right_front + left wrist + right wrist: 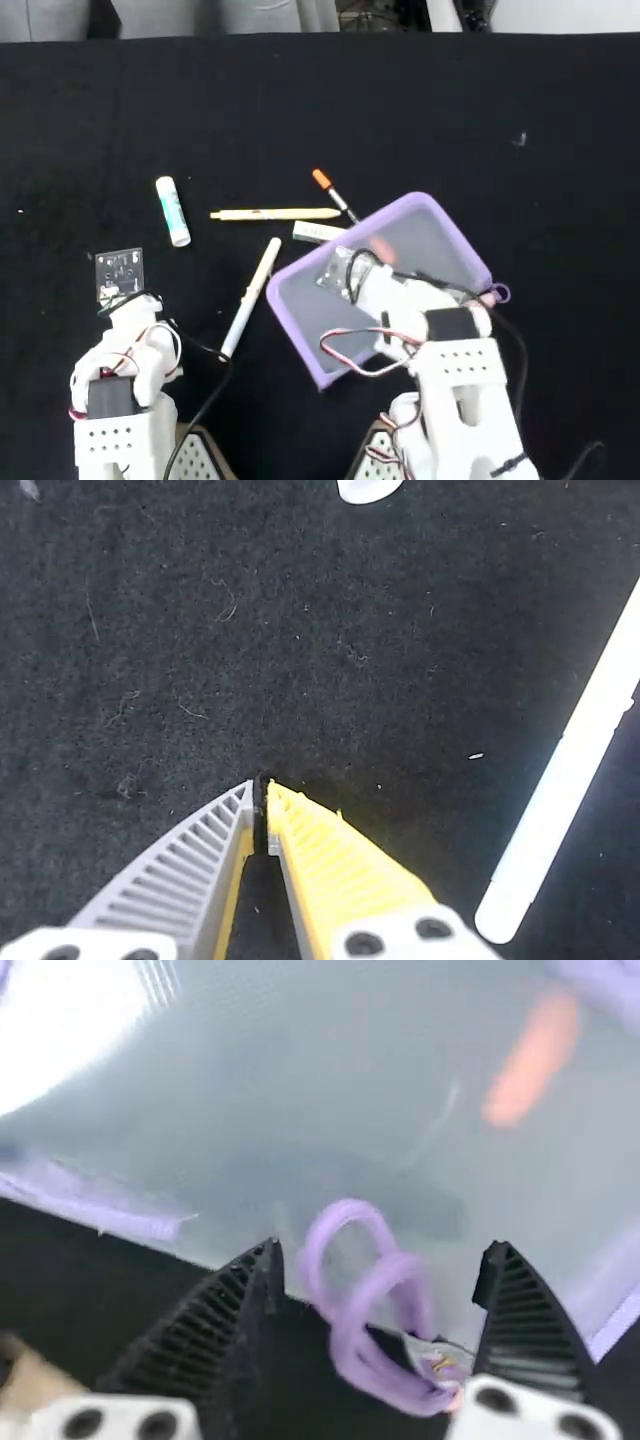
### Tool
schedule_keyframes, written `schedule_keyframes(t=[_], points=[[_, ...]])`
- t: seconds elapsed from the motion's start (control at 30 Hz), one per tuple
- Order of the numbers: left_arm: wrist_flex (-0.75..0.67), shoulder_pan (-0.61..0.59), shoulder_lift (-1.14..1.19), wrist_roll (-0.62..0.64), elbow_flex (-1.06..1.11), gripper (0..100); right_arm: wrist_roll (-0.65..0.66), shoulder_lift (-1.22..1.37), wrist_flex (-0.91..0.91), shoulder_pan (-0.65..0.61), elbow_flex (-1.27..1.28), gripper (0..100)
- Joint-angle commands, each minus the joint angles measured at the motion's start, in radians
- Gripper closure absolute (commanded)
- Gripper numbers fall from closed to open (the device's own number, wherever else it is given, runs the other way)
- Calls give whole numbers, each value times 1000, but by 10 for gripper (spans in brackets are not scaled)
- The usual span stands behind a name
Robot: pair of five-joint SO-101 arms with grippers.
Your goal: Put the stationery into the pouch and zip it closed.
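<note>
A translucent pouch (400, 262) with a purple rim lies tilted under my right arm, with something orange (380, 245) showing through it. My right gripper (350, 272) hangs over the pouch (300, 1110), open, with the purple zip pull loop (370, 1295) between its fingers, not pinched. Loose on the black table lie a glue stick (172, 210), a yellow pen (275, 213), an orange-capped pen (333, 194), a small white piece (318, 231) and a white pen (250, 297). My left gripper (262, 792) is shut and empty, low over the table beside the white pen (570, 780).
The black cloth (480, 120) covers the whole table; its far strip is bare. A small circuit board (120, 275) sits on the left arm. Cables loop around both arm bases at the near edge.
</note>
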Motion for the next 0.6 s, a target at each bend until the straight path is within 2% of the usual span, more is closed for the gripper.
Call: schedule_keyframes(t=[0.0,0.1,0.3,0.37,0.57], points=[[5,7,6,-9,10,970,-17,21,-164,-5,81,677],[5,7,6,-9,10,970,-81,21,-215,-3,84,711],[5,7,6,-9,10,970,-141,21,-210,43,-36,979],[5,7,6,-9,10,970,-146,21,-198,84,-91,979],[5,7,6,-9,10,970,-143,21,-8,150,-323,988]])
